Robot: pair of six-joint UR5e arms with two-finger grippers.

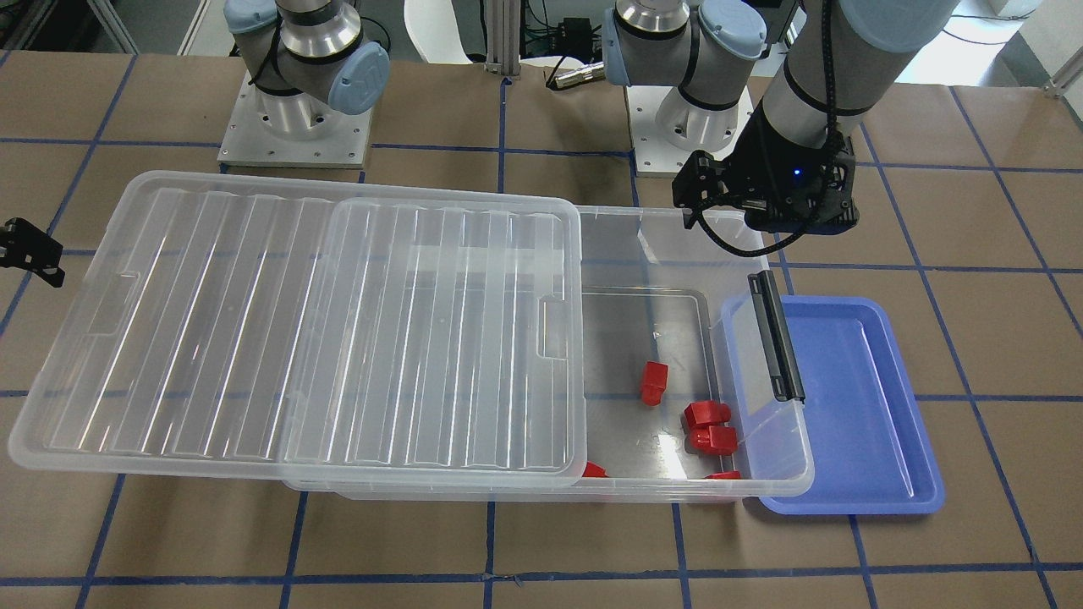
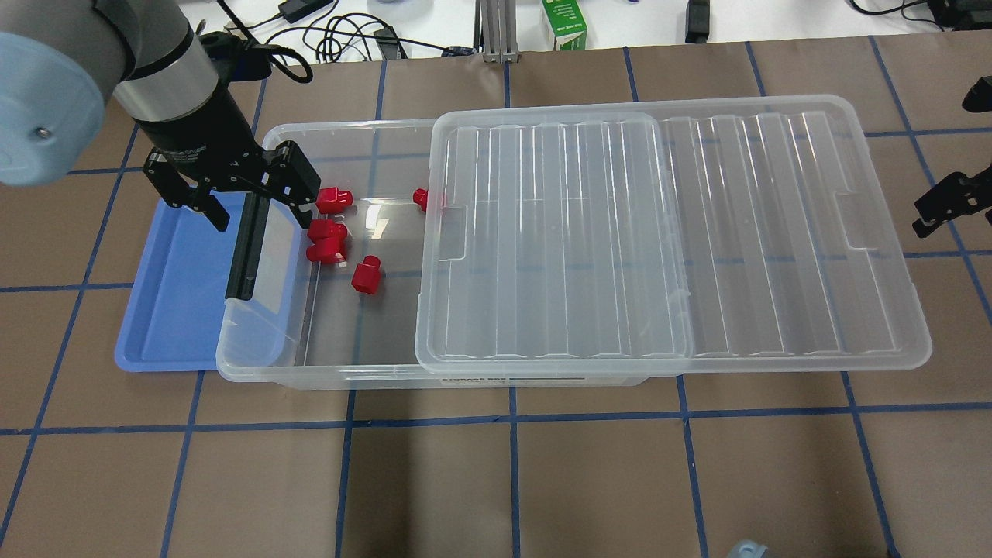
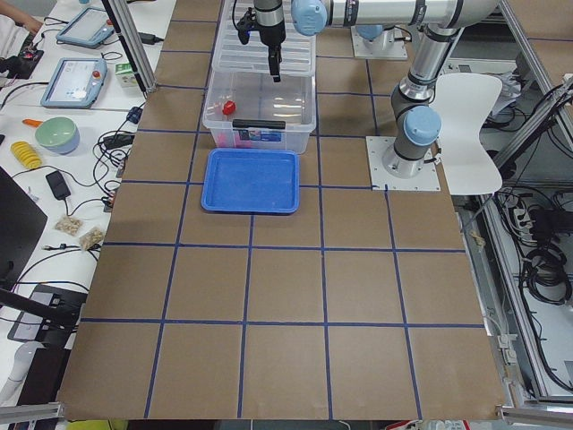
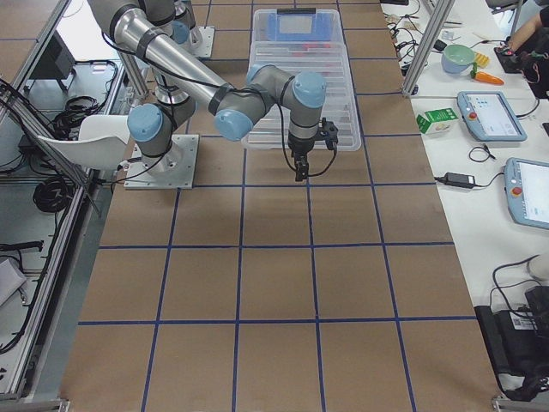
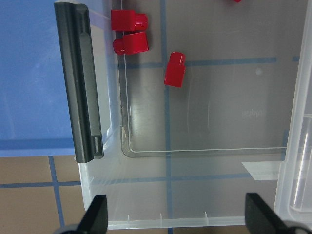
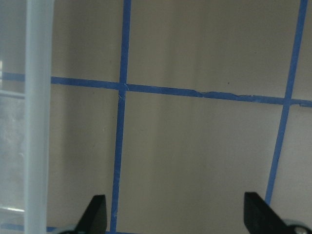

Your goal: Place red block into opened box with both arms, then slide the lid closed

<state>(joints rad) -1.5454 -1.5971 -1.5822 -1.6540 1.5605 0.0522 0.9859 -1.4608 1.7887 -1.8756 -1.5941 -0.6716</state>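
Several red blocks (image 2: 366, 275) (image 1: 653, 382) (image 5: 174, 69) lie on the floor of the clear box (image 2: 310, 380) (image 1: 761, 491), in its uncovered end by the black bar (image 2: 244, 248). The ridged lid (image 2: 659, 232) (image 1: 296, 330) covers the rest of the box and overhangs past its far end. My left gripper (image 2: 256, 203) (image 1: 766, 207) (image 5: 176, 217) hangs open and empty above the uncovered end, near the bar. Beyond the lid's overhanging edge, my right gripper (image 2: 949, 205) (image 1: 30, 249) (image 6: 176, 217) is open over bare table, holding nothing.
An empty blue tray (image 2: 170, 310) (image 1: 863, 406) lies at the box's bar end, partly under its rim. A green carton (image 2: 564, 23) and cables sit along the table's back edge. The table (image 2: 511, 480) has brown paper and a blue tape grid.
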